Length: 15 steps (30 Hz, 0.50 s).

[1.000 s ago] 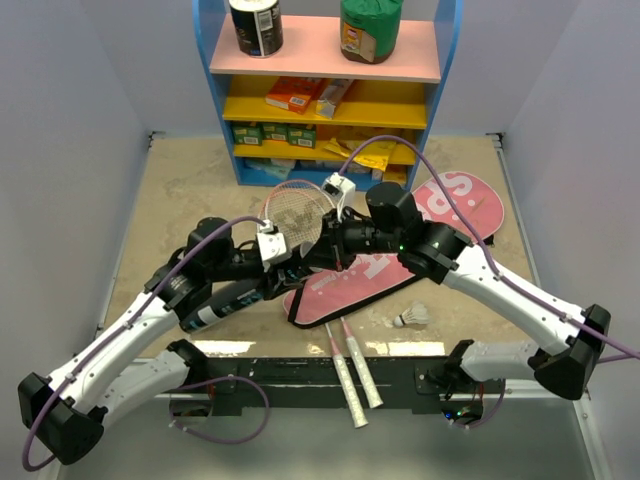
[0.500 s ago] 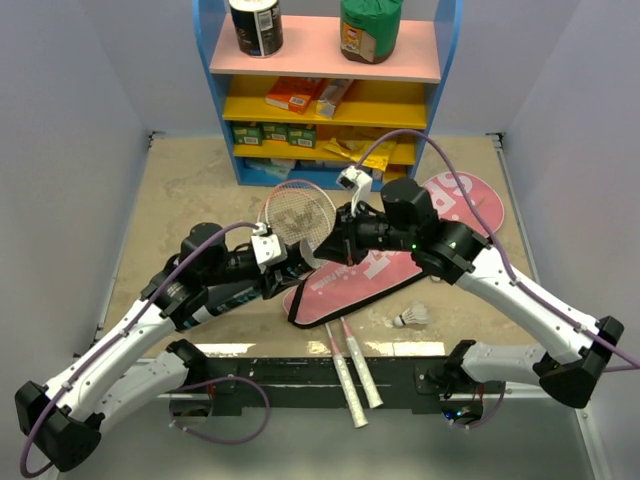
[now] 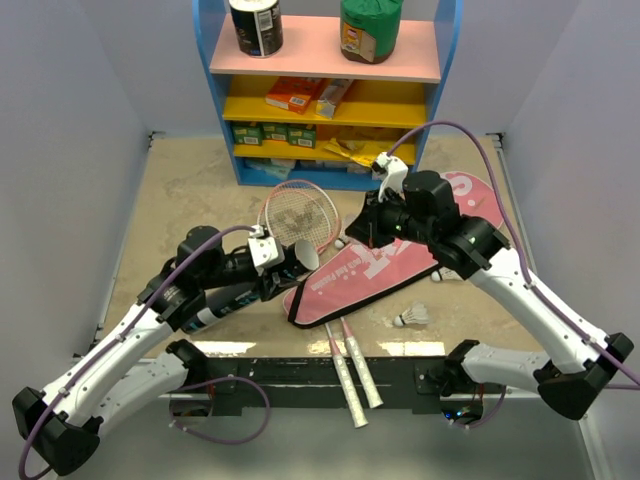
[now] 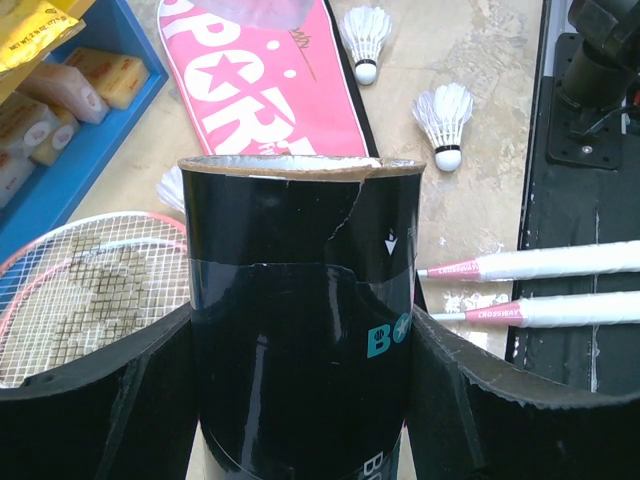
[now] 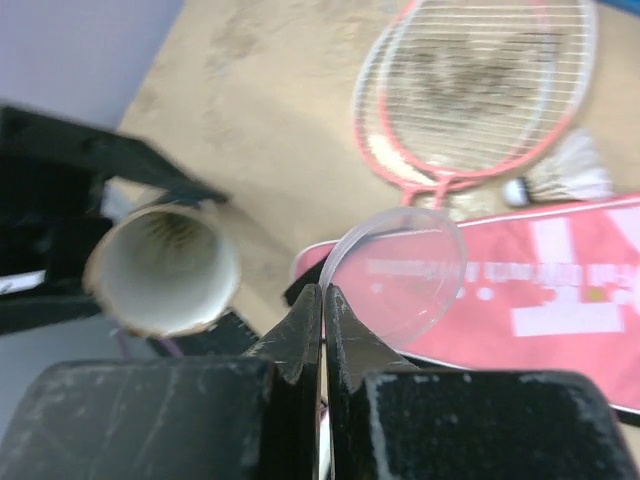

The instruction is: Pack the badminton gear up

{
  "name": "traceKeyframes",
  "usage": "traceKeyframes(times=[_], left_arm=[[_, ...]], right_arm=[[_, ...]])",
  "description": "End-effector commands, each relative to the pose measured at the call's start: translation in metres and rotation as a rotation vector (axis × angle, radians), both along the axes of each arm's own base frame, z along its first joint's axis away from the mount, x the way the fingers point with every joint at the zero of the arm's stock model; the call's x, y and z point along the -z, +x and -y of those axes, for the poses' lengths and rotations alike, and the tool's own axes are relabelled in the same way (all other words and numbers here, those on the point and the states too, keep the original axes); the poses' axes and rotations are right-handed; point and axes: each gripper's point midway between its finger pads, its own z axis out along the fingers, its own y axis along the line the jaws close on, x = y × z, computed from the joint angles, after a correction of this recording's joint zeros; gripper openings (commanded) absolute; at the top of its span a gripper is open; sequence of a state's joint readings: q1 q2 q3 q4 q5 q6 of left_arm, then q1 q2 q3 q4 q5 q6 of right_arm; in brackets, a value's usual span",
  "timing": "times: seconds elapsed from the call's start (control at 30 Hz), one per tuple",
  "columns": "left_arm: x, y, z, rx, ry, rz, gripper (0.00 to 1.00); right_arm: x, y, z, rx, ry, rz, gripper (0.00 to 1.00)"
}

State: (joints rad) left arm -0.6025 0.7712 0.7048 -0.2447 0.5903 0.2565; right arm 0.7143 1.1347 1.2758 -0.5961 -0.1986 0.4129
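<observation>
Left wrist view – the left gripper (image 4: 300, 400) clamps a glossy black tube (image 4: 300, 300), its round cardboard-rimmed mouth open beside the strung rackets (image 4: 85, 290). On the other arm, the right gripper (image 5: 322, 300) pinches a thin clear plastic lid (image 5: 398, 268) – near the flat pink bag (image 5: 560, 290)

Robot lab test cell dressed as a shop: plain pale walls (image 3: 70, 150) box in a stone-patterned counter (image 3: 190, 190), a blue-and-yellow shelf unit (image 3: 405, 100) of packets (image 3: 293, 94) and jars (image 3: 256, 27) beyond the right gripper (image 5: 322, 292)

Black tube (image 4: 300, 320) clamped between tool fingers (image 4: 90, 400) — open end faces pink bag (image 4: 265, 90).
</observation>
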Motion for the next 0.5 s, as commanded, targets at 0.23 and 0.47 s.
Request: traceKeyframes(times=[0.23, 0.47], left_arm=[[-0.026, 0.019, -0.004, -0.130, -0.077, 0.012, 0.00], [-0.023, 0.032, -0.009, -0.250, -0.100, -0.081, 0.00]], right_arm=[[0.074, 0.124, 0.149, 0.658, -0.200, -0.083, 0.00], [0.152, 0.133, 0.259, 1.124, -0.302, -0.257, 0.00]])
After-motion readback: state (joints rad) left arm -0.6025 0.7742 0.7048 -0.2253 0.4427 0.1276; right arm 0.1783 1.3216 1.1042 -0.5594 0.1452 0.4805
